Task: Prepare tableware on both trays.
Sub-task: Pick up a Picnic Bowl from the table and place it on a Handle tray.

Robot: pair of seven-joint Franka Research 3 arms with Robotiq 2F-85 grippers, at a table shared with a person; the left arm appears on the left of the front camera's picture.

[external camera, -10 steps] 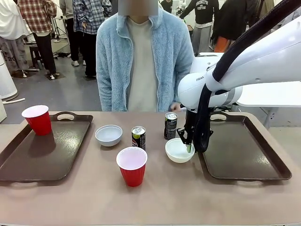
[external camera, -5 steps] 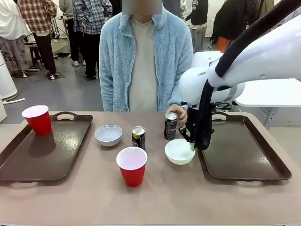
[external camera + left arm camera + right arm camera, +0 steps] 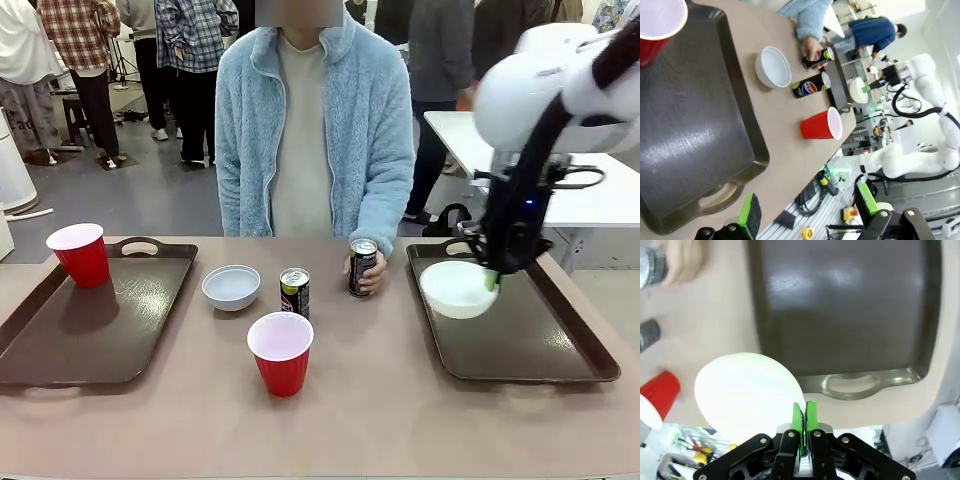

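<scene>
My right gripper is shut on the rim of a white bowl and holds it in the air over the near-left part of the right tray. In the right wrist view the bowl hangs from the pinched green pads above the tray's handle end. On the left tray a red cup stands at its far corner. A second bowl, a black can and a red cup stand on the table between the trays. A person's hand grips another can. My left gripper is open off the near side of the left tray.
The person in a pale blue fleece stands at the far side of the table. Other people stand in the room behind. A white table is behind the right tray.
My right gripper has lifted the white bowl off the table and carried it right, over the right tray. The person's hand has come to hold the far can.
</scene>
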